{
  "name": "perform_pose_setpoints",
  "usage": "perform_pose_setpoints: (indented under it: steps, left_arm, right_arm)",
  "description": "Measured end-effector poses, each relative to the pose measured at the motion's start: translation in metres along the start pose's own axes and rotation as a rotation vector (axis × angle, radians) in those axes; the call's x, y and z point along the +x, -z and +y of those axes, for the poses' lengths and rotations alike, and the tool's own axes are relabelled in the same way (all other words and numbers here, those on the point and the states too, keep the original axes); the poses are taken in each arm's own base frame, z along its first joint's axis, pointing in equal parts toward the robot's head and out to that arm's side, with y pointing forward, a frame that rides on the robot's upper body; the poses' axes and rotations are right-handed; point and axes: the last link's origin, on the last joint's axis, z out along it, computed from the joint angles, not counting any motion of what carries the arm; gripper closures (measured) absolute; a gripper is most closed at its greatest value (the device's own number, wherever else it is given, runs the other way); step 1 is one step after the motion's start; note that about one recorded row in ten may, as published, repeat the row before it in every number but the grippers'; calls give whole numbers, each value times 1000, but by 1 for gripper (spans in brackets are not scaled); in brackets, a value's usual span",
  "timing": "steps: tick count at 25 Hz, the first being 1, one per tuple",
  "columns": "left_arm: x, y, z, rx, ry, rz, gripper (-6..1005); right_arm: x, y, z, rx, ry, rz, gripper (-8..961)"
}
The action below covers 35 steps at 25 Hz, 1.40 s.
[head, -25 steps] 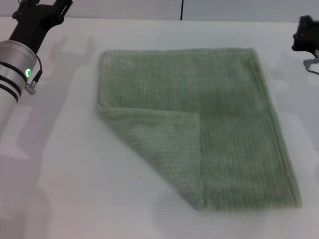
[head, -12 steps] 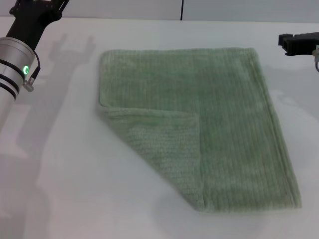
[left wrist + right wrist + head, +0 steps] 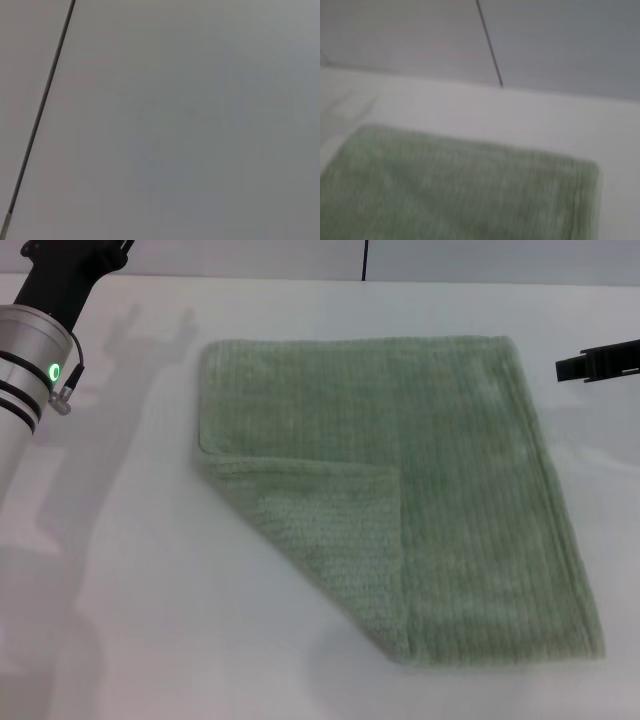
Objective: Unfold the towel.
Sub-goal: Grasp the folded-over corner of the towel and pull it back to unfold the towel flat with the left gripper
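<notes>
The pale sage-green towel (image 3: 440, 440) lies flat on the white table (image 3: 150, 620). Its near-left corner is folded over as a triangular flap (image 3: 335, 540) onto the middle. My left gripper (image 3: 72, 262) is at the far left, above the table and well clear of the towel, cut off by the picture's edge. My right gripper (image 3: 597, 364) shows only as a dark bar at the right edge, just beyond the towel's far-right corner. The right wrist view shows the towel's far edge and corner (image 3: 455, 190). The left wrist view shows only a grey wall.
A grey wall (image 3: 480, 258) with a dark vertical seam (image 3: 365, 258) runs behind the table. White table surface surrounds the towel on all sides.
My right gripper has turned and come nearer along the right edge, toward the towel's far-right corner. My left arm has drawn slightly up and away. The towel has not moved.
</notes>
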Motion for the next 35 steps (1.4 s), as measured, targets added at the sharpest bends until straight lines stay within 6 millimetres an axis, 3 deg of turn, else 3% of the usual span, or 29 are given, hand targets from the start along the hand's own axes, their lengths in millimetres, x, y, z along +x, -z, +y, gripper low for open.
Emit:
perform_pose_setpoints:
  steps: [14, 35]
  left_arm:
    - [3, 1, 2, -14, 7, 25, 198]
    - [8, -7, 10, -40, 13, 42, 199]
  right_arm:
    - [-9, -30, 1, -55, 58, 265, 935]
    - [4, -66, -5, -57, 118, 321, 938]
